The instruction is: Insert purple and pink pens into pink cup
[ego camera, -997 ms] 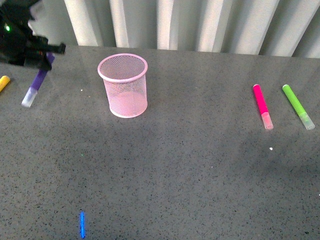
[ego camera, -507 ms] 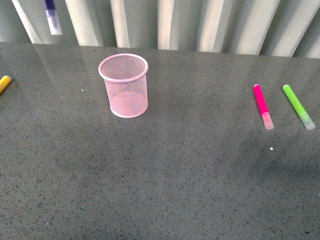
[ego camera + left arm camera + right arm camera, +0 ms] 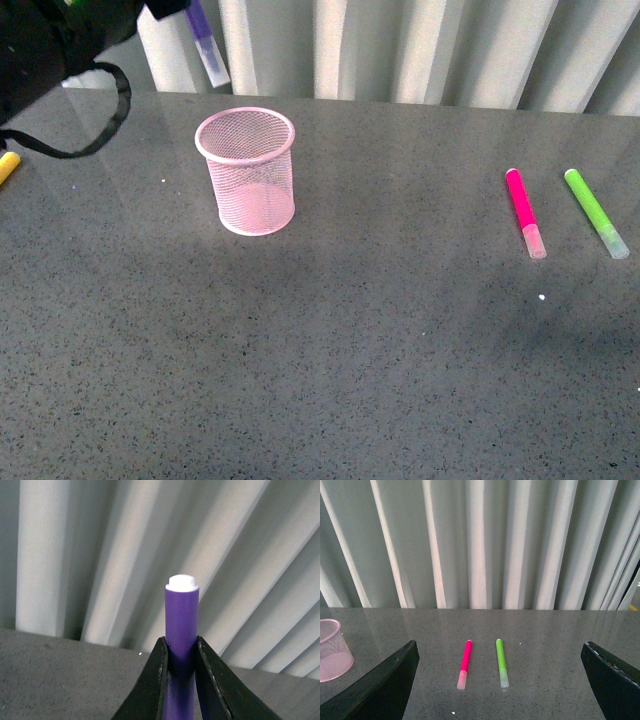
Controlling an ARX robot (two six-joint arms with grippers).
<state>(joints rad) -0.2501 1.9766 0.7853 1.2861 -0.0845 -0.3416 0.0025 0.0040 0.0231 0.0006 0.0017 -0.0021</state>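
Note:
The pink cup (image 3: 246, 170) stands upright on the grey table at the left of the front view; its edge also shows in the right wrist view as the pink cup (image 3: 334, 650). My left gripper (image 3: 180, 647) is shut on the purple pen (image 3: 181, 615). In the front view the purple pen (image 3: 207, 42) hangs cap-down high in the air, above and slightly left of the cup. The pink pen (image 3: 524, 211) lies flat at the right; my open right gripper (image 3: 500, 660) looks over the pink pen (image 3: 465, 663) from a distance.
A lime-green marker (image 3: 596, 212) lies just right of the pink pen, roughly parallel to it. A yellow marker (image 3: 8, 166) sits at the table's left edge. A pleated white curtain (image 3: 400, 45) closes off the far side of the table.
The left arm has carried the purple pen up off the table, then rightward toward the cup. The arm's dark body has come into the top left of the front view. Nothing else moved.

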